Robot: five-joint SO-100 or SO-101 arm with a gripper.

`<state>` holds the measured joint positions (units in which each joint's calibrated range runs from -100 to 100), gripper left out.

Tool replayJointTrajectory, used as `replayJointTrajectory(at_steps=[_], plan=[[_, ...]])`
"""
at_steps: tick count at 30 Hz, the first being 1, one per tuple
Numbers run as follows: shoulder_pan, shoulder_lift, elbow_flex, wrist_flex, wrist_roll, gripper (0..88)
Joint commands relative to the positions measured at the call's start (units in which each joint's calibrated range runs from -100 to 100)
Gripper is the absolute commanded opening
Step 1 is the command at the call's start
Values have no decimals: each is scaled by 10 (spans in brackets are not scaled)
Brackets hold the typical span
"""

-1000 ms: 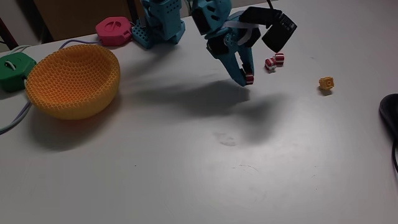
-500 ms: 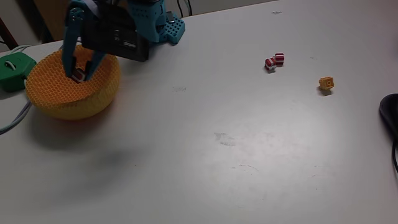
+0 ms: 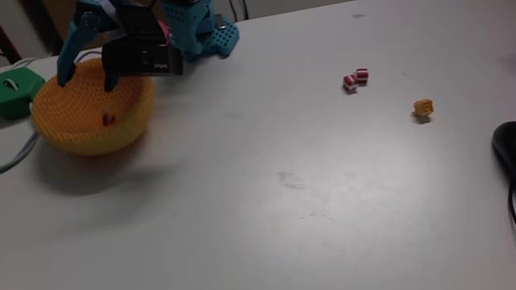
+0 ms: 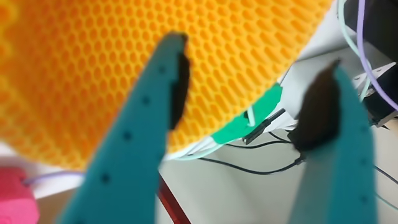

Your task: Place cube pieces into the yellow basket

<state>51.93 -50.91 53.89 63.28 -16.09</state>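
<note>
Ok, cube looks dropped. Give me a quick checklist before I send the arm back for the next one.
1. Gripper open and empty: ok, fingers spread in the wrist view.
2. Striped cube lying inside the yellow basket: ok.
3. Gripper clear of the basket rim: cannot tell, the fingertips hang close to it.
4. Next targets in sight: ok, two striped cubes side by side, orange cube apart to their right.
5. Table between basket and cubes unobstructed: ok.

Yellow basket – honeycomb-patterned, bowl-shaped, upright at bench left, one small cube inside. Two red-white striped cubes touching, bench right – yellow-orange cube near them, apart.
</note>
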Motion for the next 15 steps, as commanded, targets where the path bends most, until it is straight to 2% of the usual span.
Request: replayJointTrajectory(at_steps=[1,5,7,11,13,15], plan=[[-26,3,-52,39,-17,353],[-103,15,-123,120,-35,351],[-205,29,-163,145,-64,325],[-558,37,-154,153,-176,283],[-742,38,-90,85,-249,272],[-892,53,-3,-48,-314,273]])
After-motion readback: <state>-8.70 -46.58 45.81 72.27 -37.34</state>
